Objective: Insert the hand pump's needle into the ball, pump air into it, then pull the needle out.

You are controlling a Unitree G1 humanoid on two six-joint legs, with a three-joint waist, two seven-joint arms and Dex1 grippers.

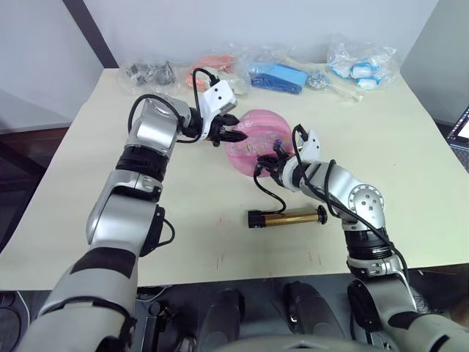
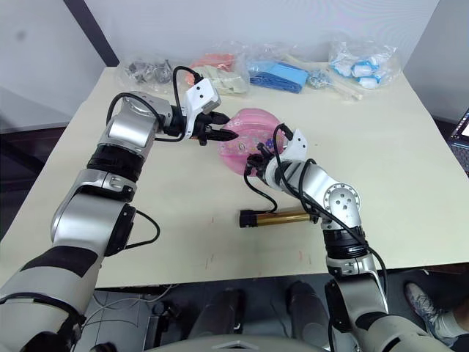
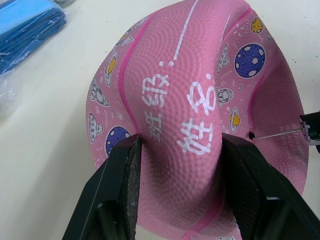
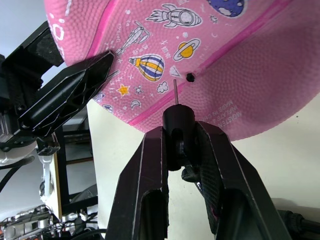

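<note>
The pink ball [image 1: 258,139], partly deflated and printed with cartoons, lies mid-table. My left gripper [image 1: 233,133] is shut on a raised fold of the ball [image 3: 175,95], with one black finger [image 3: 122,170] on each side. My right gripper [image 1: 272,163] is shut on the black fitting [image 4: 178,117] of the needle [image 4: 175,92]. The needle [image 3: 277,134] points at the dark valve hole [image 4: 190,76], and its tip sits right by the hole; I cannot tell whether it has entered. The hand pump [image 1: 289,217] lies flat on the table in front of the ball, its hose [image 1: 265,192] curving up to the fitting.
Clear plastic bags line the table's far edge: dark parts [image 1: 150,72], orange items [image 1: 216,62], blue items [image 1: 278,77], and white and blue pieces [image 1: 363,66]. A laptop corner [image 1: 462,130] shows at the right. The cream table [image 1: 410,183] has open room on both sides.
</note>
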